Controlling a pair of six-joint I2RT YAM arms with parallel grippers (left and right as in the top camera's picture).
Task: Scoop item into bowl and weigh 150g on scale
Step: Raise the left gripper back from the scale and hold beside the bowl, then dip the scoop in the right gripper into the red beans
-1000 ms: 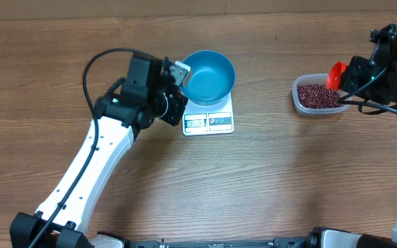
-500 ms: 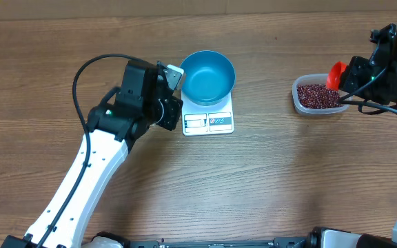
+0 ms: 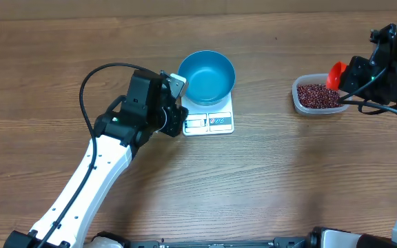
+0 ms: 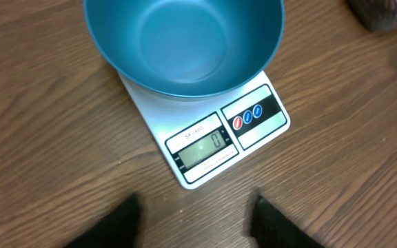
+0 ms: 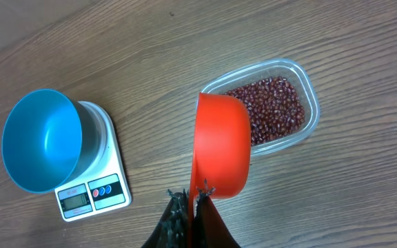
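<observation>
Blue bowl [image 3: 207, 74] sits on the scale [image 3: 209, 123] near the tabletop's far edge; left claw [image 4: 193, 212] spread, empty; right claw [image 5: 189, 198] clamps an orange scoop [image 5: 220, 148] by the beans [image 5: 273, 107].

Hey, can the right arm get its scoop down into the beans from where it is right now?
Probably yes. The right end effector grips the orange scoop right by the open clear container, and nothing covers the beans or lies between.
</observation>
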